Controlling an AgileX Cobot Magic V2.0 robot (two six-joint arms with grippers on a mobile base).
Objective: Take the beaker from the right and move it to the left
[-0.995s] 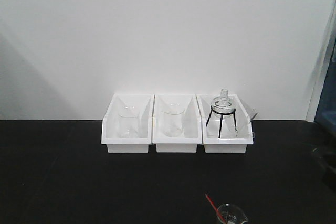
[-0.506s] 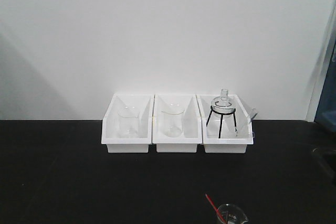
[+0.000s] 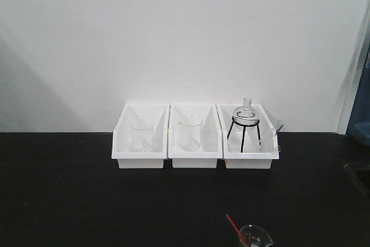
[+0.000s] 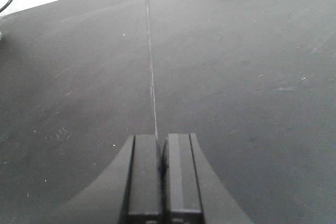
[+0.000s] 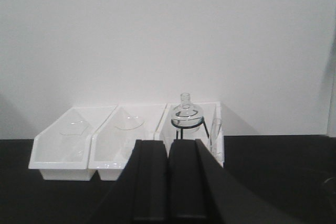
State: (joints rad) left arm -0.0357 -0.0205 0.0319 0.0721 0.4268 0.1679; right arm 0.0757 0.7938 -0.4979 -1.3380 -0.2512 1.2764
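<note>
Black tabletop [image 3: 69, 201] runs back to a white wall, with three white bins [image 3: 195, 137] in a row and the beaker [image 3: 255, 238] standing alone at the near edge, right of centre, a thin red stick [image 3: 234, 224] leaning out of it. Both the left gripper [image 4: 161, 153] and right gripper [image 5: 168, 161] have fingers pressed together and hold nothing. To start well, I judge the right one should spread wide, descend on the beaker's wall clear of the stick, and squeeze gently, since glass may slip or tip

The left gripper [image 4: 163, 182] hangs low, angled downward, its two dark fingers [image 4: 144, 177] pressed together with nothing between them. The right gripper [image 5: 168, 182] sits level, facing forward, its fingers [image 5: 186, 182] likewise closed and empty.
</note>
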